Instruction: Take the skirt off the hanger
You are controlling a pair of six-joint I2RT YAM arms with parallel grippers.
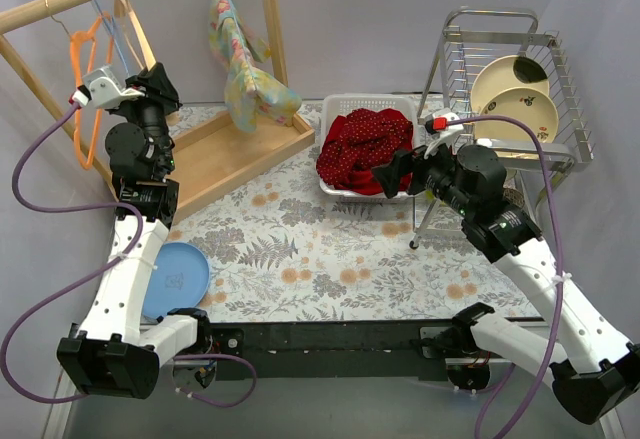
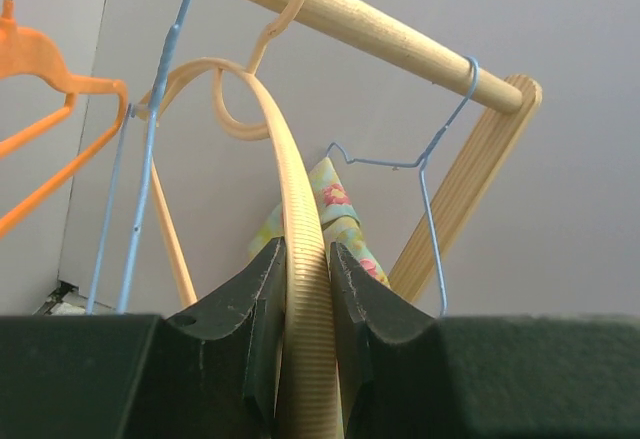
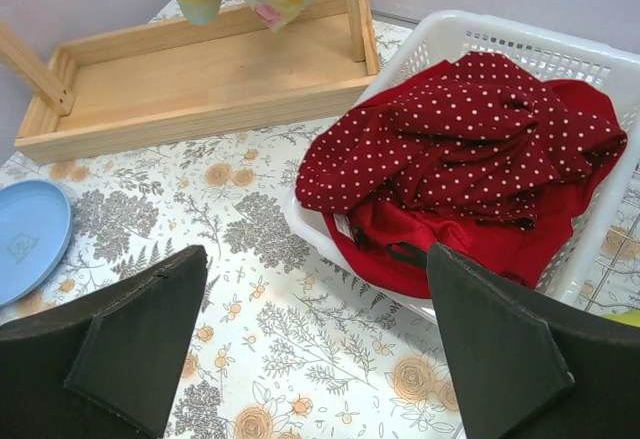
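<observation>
- The left gripper (image 2: 305,259) is up at the wooden rail (image 2: 380,34), its jaws pinched tight on the ribbed arm of a tan hanger (image 2: 270,109).
- That hanger looks bare: no cloth on it in the wrist view, and its hook appears to reach over the rail.
- Down on the table (image 3: 300,359), a red dotted skirt (image 3: 470,129) lies bunched in the white basket (image 3: 470,29), one fold spilling over the near rim.
- The right gripper (image 3: 315,259) hovers just in front of that basket, jaws spread wide and holding nothing.
- My read is that the skirt is off the hanger and the removal is done. The step in hand looks like parking the bare hanger on the rail.
- A floral garment (image 1: 245,69) hangs from a blue hanger (image 2: 430,159) further along the rail. I can't rule out that it is the real target, but no gripper is near it.
- Next move, as I judge it: check that the hook is seated on the rail, then open the left jaws and draw back low.
- It needs to stay clear of the orange hanger (image 2: 50,79) and the blue wires beside it.
- The risk is that a sideways tug slides the hook off the rail.
</observation>
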